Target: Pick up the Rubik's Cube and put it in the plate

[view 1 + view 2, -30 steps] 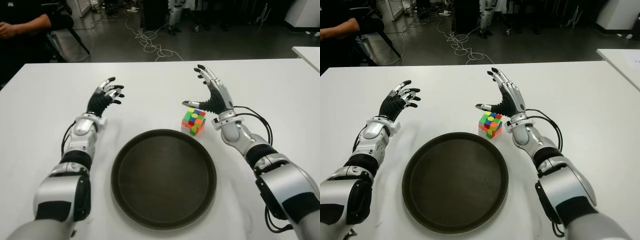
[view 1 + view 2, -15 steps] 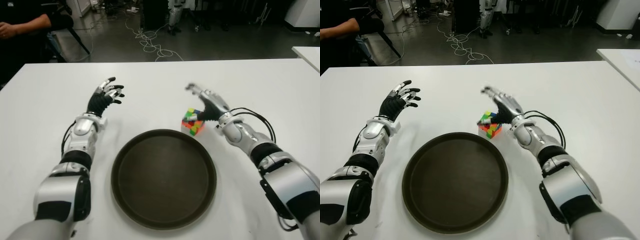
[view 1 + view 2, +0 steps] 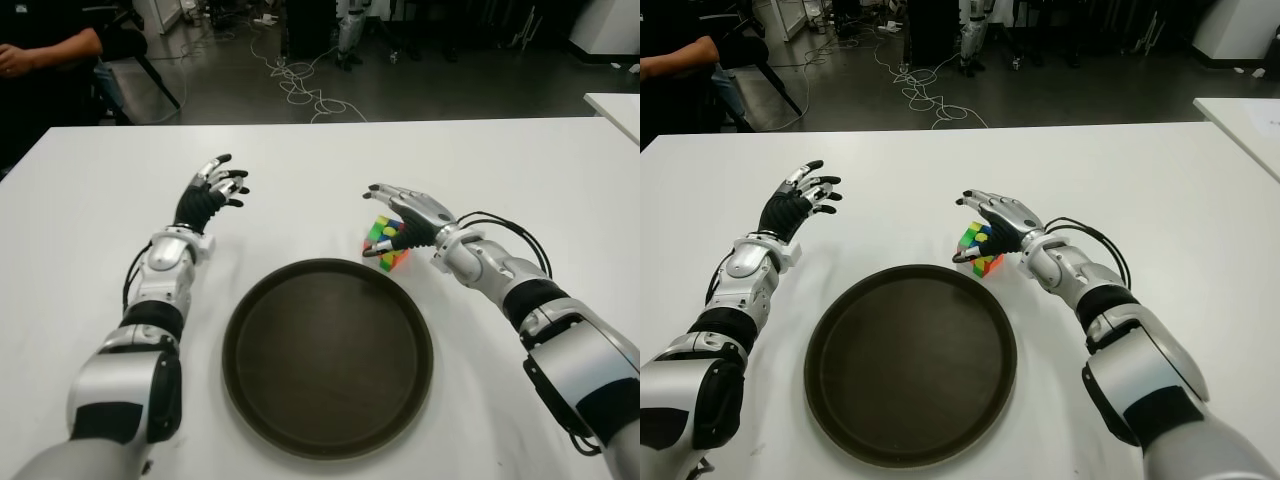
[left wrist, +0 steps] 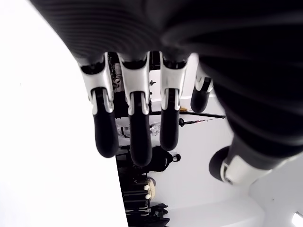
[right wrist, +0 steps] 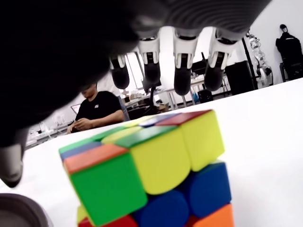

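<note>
The Rubik's Cube (image 3: 386,247) stands on the white table (image 3: 300,190), just beyond the far right rim of the dark round plate (image 3: 240,330). My right hand (image 3: 404,206) hovers palm-down right over the cube, its thumb down by the side facing the plate. In the right wrist view the fingers (image 5: 182,71) stretch out above the cube (image 5: 151,165) without closing on it, so the hand is open. My left hand (image 3: 214,186) shows to the left of the plate, fingers spread and holding nothing.
A seated person (image 3: 40,50) is at the far left corner, beyond the table. Cables (image 3: 300,85) lie on the floor past the far edge. Another white table's corner (image 3: 618,105) shows at the right.
My right hand has tipped from an upright, raised pose down over the top of the cube. The cube, plate and left hand have stayed where they were.
</note>
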